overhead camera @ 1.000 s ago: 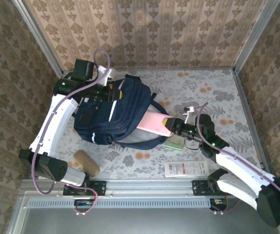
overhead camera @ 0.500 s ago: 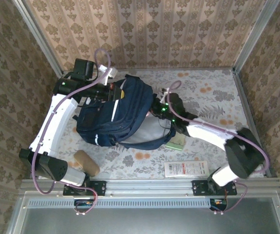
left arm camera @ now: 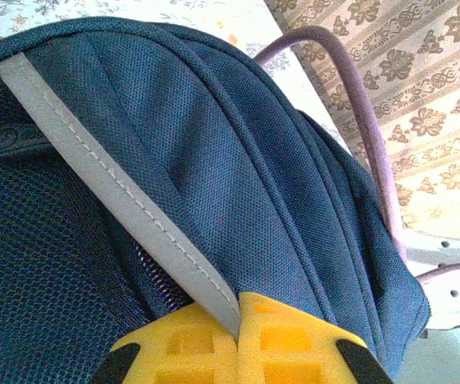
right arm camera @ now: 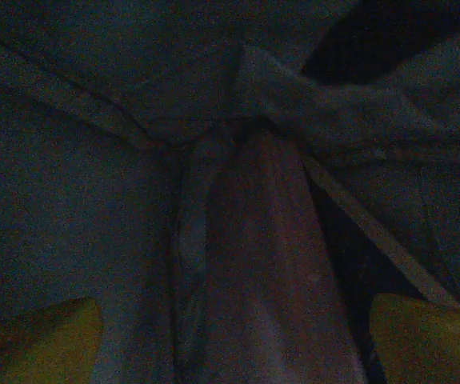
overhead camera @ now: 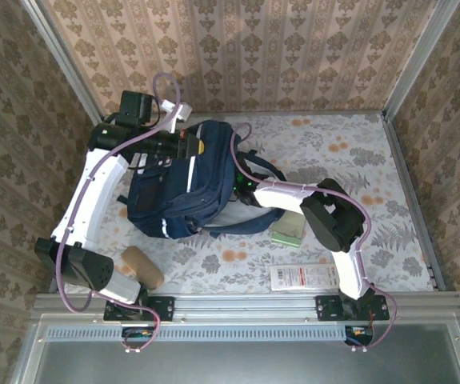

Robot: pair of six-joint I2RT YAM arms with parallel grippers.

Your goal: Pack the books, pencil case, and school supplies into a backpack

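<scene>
deep inside the backpack (overhead camera: 180,192), the right hand (right arm camera: 230,336) reaches leftward, spread wide; the left hand (left arm camera: 238,344) pinches its fabric.

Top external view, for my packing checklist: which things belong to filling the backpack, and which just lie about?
Job: backpack; pink pad.
Lying about, or unclear: pale green packet; white packet with red print; tan lump, maybe the pencil case.

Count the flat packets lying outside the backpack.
2: a pale green packet beside the navy fabric backpack, a long white red-printed packet near the front edge. Others may be hidden.
</scene>
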